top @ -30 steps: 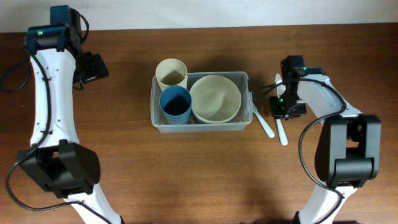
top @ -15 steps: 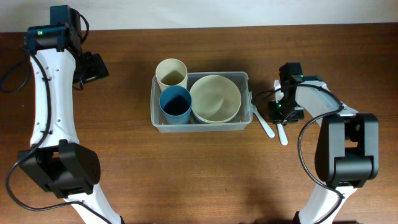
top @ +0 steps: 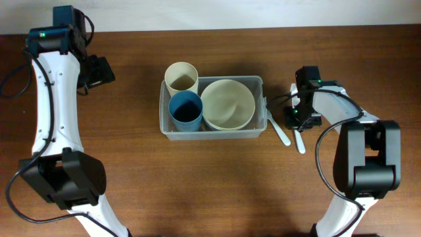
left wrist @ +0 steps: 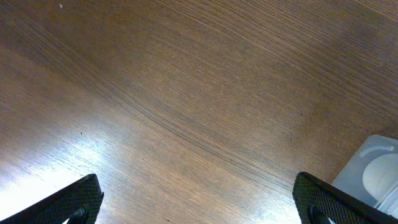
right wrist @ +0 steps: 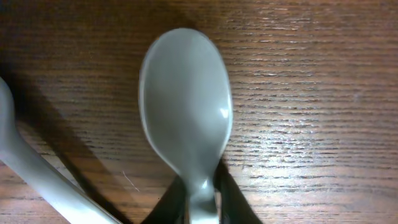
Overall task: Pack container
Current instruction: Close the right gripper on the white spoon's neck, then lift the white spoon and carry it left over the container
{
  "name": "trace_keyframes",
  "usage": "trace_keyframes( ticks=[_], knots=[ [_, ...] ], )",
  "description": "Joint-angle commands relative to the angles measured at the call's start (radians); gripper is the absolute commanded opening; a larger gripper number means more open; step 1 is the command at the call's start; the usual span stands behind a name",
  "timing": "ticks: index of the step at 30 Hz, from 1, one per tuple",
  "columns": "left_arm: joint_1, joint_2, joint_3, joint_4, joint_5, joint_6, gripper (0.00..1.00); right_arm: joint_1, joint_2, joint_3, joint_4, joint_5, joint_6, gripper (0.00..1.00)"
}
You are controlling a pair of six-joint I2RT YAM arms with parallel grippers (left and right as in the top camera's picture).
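Clear container [top: 212, 136] sits mid-table [top: 210, 191], long side left-right. Inside it: blue cup [top: 185, 110] at the left, cream bowl [top: 227, 104] filling the right part, both upright. Cream cup [top: 181, 78] stands at the far left corner, touching the blue cup; can't tell if it is fully inside the rim. Just right of the container two white utensils lie on the wood: a second utensil [top: 280, 130] nearest the wall, and a spoon [top: 298, 139] beside it. Right gripper [top: 300, 118] is low over the spoon; in the wrist view its dark fingertips [right wrist: 233, 205] are clenched on the handle, bowl face up, spoon flat on the table. Left gripper [top: 99, 71] is at the far left, well apart from the container, fingers [left wrist: 68, 205] spread wide, grasping nothing, over bare wood.
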Motion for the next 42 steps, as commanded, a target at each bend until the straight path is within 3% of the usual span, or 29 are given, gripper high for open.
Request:
trace_keyframes(
  ticks=[1, 11, 42],
  knots=[
    [0.003, 0.009, -0.002, 0.002, 0.004, -0.014, 1.0, -0.003, 0.002, -0.021, 0.003, -0.014, 0.001, 0.1],
    [0.003, 0.009, -0.002, 0.002, 0.004, -0.014, 1.0, -0.003, 0.002, -0.021, -0.002, -0.019, 0.001, 0.04],
    [0.003, 0.009, -0.002, 0.002, 0.004, -0.014, 1.0, -0.003, 0.002, 0.07, -0.07, -0.022, 0.001, 0.04]
  ],
)
